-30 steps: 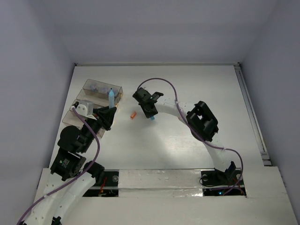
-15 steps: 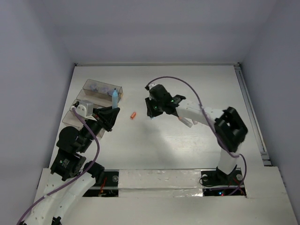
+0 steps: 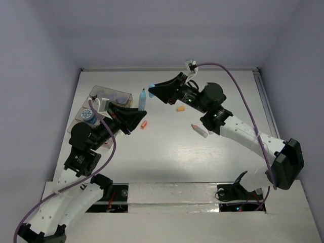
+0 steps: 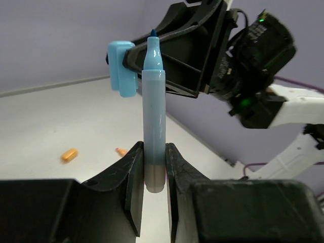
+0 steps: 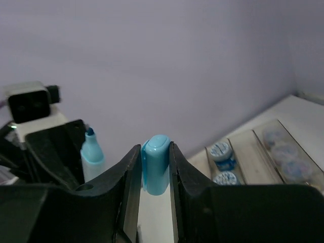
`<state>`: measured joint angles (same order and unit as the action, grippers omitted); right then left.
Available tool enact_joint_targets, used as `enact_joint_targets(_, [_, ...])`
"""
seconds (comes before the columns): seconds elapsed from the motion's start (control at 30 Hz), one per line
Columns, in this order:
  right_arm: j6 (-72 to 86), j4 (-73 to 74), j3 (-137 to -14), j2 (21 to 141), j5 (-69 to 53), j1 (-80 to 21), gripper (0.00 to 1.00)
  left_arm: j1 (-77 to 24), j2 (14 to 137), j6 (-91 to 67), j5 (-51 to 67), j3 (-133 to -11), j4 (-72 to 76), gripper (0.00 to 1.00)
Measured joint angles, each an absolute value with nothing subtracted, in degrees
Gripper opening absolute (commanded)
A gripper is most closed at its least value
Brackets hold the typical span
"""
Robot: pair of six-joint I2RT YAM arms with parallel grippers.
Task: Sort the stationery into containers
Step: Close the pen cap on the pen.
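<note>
My left gripper [image 3: 137, 112] [image 4: 153, 169] is shut on the lower end of an uncapped blue marker [image 3: 143, 98] [image 4: 153, 126] and holds it upright above the table. My right gripper [image 3: 154, 90] [image 5: 155, 164] is shut on the marker's light blue cap [image 3: 151, 86] [image 5: 156, 164] [image 4: 121, 68]. The cap is level with the marker's tip and just beside it, not on it. The marker also shows in the right wrist view [image 5: 92, 154]. The clear containers [image 3: 112, 94] [image 5: 253, 152] at the far left hold blue-topped tubs [image 5: 220, 150] and lilac tubs [image 5: 283, 152].
On the table lie a small orange piece [image 3: 144, 124], another orange piece [image 3: 180, 108] [image 4: 69, 154] and a white pen with an orange end [image 3: 199, 130]. A blue-topped tub [image 3: 89, 117] shows by my left arm. Walls close in on the left and at the back.
My right gripper has risen from the table and swung up and left with the cap. My left gripper has lifted the marker to the right, so the two now meet.
</note>
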<state>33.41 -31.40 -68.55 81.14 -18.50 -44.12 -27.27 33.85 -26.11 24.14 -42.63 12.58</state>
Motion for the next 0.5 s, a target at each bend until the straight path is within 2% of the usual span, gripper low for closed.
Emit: enact_joint_targets(0.5, [48.5,-56.5,-70.2,85.5,-25.4,-43.5,0.0,-27.3,33.9,-34.7,32.1,-41.5,27.7,0.0])
